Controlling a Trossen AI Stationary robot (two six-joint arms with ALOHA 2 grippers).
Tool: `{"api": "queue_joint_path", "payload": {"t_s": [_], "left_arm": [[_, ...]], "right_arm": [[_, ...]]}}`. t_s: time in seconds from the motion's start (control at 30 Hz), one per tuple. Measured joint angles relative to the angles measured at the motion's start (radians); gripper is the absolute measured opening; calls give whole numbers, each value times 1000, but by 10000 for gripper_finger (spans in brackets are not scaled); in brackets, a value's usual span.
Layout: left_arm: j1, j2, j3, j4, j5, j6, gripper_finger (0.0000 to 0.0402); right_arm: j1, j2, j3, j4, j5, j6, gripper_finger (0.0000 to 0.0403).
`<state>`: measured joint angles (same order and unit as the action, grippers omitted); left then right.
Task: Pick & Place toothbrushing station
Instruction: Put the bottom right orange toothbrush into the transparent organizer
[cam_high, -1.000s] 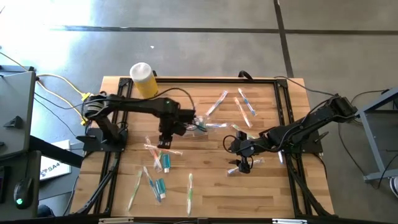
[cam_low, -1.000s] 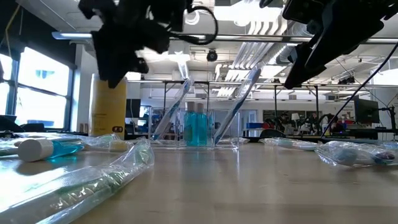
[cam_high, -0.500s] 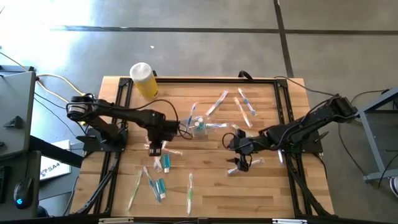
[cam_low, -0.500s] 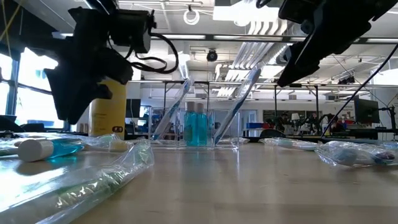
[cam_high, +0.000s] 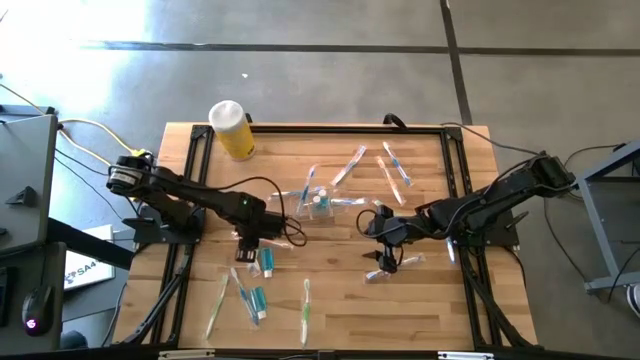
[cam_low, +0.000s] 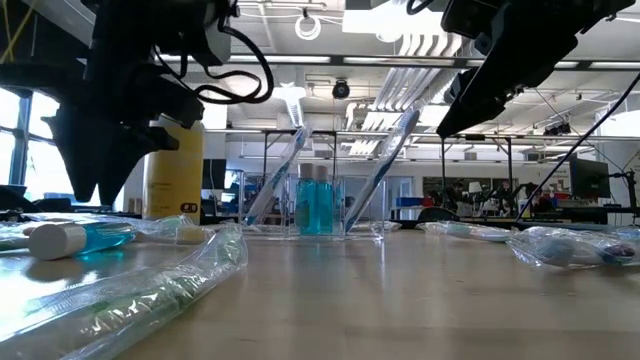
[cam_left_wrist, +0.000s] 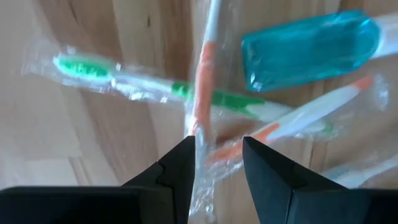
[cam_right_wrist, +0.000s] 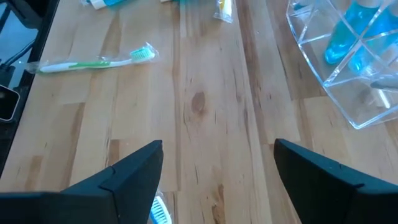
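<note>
The clear container (cam_high: 318, 203) stands mid-table with teal tubes and a few toothbrushes leaning in it. Wrapped toothbrushes and teal-ended tubes lie loose on the wood. My left gripper (cam_high: 248, 244) points straight down over a small pile of them near the left. In the left wrist view its fingers stand open (cam_left_wrist: 217, 158) on either side of an orange-handled toothbrush (cam_left_wrist: 200, 106), which lies across a green one (cam_left_wrist: 155, 87) beside a teal tube (cam_left_wrist: 308, 50). My right gripper (cam_high: 378, 235) hangs wide open (cam_right_wrist: 217, 149) over bare wood right of the container (cam_right_wrist: 348, 74).
A yellow bottle with a white cap (cam_high: 232, 130) stands at the far left. More wrapped toothbrushes lie at the far right (cam_high: 392, 170) and near left (cam_high: 240, 290). One green brush (cam_right_wrist: 93, 62) lies alone. Another wrapped brush (cam_high: 390, 268) lies just beside my right gripper.
My left gripper has moved from beside the container toward the table's near left and down, and now hangs over the pile of wrapped toothbrushes. My right arm has kept still.
</note>
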<state>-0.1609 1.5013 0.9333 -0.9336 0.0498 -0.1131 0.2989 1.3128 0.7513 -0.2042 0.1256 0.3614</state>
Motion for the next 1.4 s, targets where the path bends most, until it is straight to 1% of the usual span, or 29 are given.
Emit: {"api": "queue_joint_path", "payload": {"t_s": [0.13,0.33,0.6,0.8,1.0,1.1,1.17,1.4], "left_arm": [[-6,0,0,9,0,-19,129],[-3,0,0,9,-40,-24,129],[-3,10,0,9,-57,-32,129],[-3,23,-51,21,-61,-49,129],[-3,23,-104,66,-60,-76,129],[-3,23,-130,116,-60,-72,129],[-3,23,-141,146,-60,-67,129],[-3,21,-149,154,-60,-67,129]], "right_arm": [[0,0,0,1,0,0,298],[0,0,0,7,1,0,298],[0,0,0,7,2,0,298],[0,0,0,5,2,0,298],[-1,0,0,6,2,-5,298],[-1,0,0,13,3,-17,298],[-1,0,0,23,3,-18,298],[-1,0,0,36,3,-19,298]]}}
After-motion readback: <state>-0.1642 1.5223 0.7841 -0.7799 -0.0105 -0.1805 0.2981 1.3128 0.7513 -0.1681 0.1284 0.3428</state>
